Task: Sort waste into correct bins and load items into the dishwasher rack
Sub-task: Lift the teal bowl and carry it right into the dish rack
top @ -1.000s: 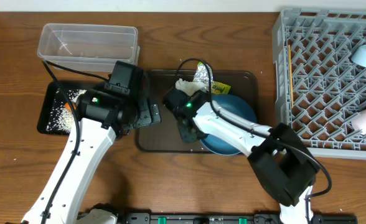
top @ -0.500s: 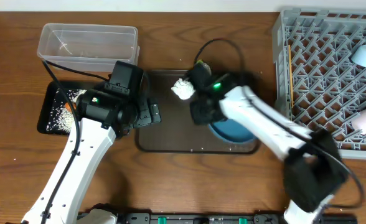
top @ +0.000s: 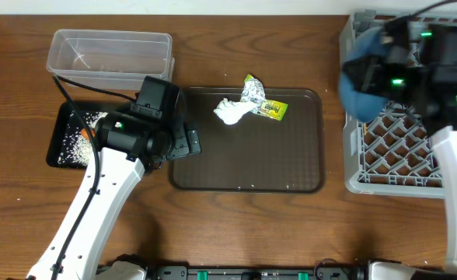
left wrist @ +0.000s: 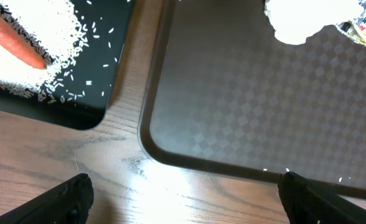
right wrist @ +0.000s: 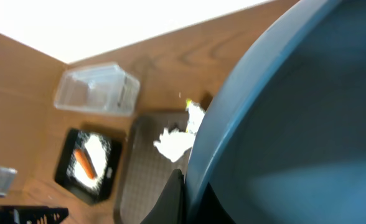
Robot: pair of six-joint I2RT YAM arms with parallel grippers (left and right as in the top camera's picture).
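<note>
Blue plate (top: 358,84) in R hand (right wrist: 188,199)

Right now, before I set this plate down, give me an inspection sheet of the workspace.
Surface: wooden table, brown tray at centre.
Job's things: dark blue plate held over the grey rack's left edge; rice and carrot in the black tray; tissue and wrapper on the brown tray; clear tub beside the black tray.
Clutter: nothing seen.
Grippers: left gripper open over the brown tray's left edge; right gripper shut on the dark blue plate.
Cables: black cable crosses the black tray.
Surroundings: nothing seen.
</note>
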